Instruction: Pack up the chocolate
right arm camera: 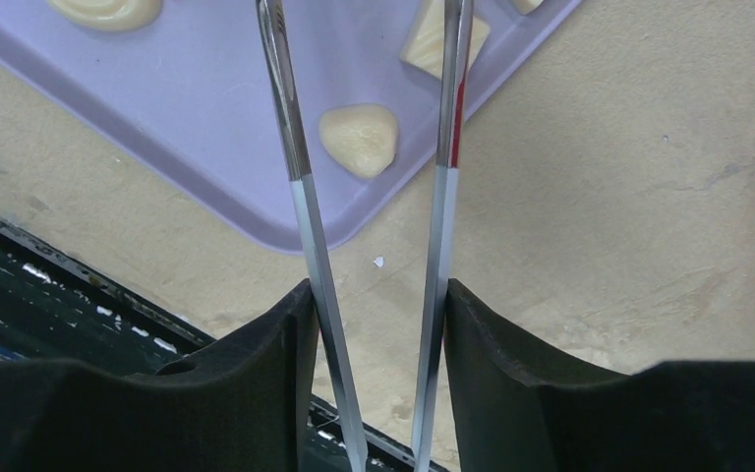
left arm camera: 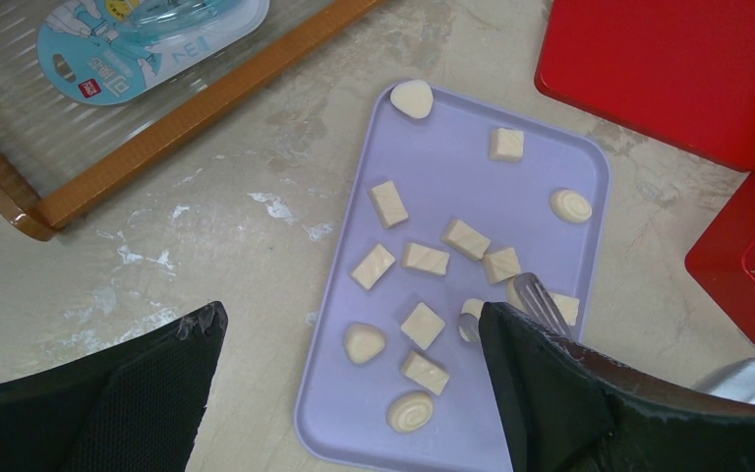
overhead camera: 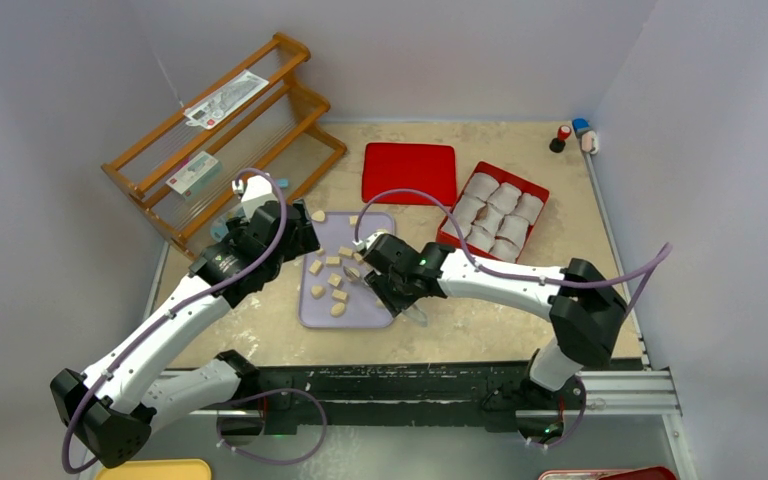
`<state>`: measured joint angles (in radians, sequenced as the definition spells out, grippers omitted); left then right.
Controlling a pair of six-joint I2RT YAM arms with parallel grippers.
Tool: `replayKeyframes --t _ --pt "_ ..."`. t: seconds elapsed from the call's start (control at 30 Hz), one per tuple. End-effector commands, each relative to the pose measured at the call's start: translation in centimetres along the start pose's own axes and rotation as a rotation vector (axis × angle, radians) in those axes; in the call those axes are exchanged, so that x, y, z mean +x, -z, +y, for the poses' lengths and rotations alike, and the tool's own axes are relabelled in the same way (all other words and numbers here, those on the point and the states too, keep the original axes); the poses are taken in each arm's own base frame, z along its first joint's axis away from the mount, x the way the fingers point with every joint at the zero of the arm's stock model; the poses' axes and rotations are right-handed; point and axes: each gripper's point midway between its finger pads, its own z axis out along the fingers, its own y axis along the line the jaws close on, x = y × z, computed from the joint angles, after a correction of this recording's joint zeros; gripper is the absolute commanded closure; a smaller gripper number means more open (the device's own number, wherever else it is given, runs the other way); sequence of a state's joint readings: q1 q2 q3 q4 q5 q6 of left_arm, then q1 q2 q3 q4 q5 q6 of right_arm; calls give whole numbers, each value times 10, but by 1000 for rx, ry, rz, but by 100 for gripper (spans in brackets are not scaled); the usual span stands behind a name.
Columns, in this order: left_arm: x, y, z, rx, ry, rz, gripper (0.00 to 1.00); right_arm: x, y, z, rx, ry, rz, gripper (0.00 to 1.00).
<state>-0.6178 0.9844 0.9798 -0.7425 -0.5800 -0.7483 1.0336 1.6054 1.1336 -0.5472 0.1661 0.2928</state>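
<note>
Right jaws pinching tongs (right arm camera: 295, 167), tong arms apart. Left jaws spread, empty. Chocolate (left arm camera: 425, 259) scattered on tray (left arm camera: 452, 128), mid counter. I'd straddle one piece squarely, squeeze gently, lift straight, then carry right to box (overhead camera: 515, 177).

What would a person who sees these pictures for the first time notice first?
The eye goes first to the lilac tray in the centre, strewn with small pale chocolates. The right arm reaches over its right side, jaws shut on thin metal tongs. Behind, to the right, lie a flat red lid and a red box filled with white paper cups.
</note>
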Motion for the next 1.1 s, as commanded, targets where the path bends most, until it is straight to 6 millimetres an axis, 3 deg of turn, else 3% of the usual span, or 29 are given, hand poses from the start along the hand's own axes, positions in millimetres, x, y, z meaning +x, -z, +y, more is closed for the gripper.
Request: replayKeyframes --t 0.0,0.5,0.77,0.93,1.07 --pt "-11 6 -2 13 12 -30 1 -15 3 7 -25 13 -21 50" --pt "-7 2 -3 5 11 -20 0 -15 -2 12 -47 29 3 51" --pt "-6 1 -3 4 12 -21 0 -18 -6 16 -65 46 17 75" --pt "-6 0 -3 0 12 -20 0 -20 -6 18 -75 55 23 100" --pt "-9 1 -3 -1 10 -26 0 -26 1 15 -59 57 -14 100"
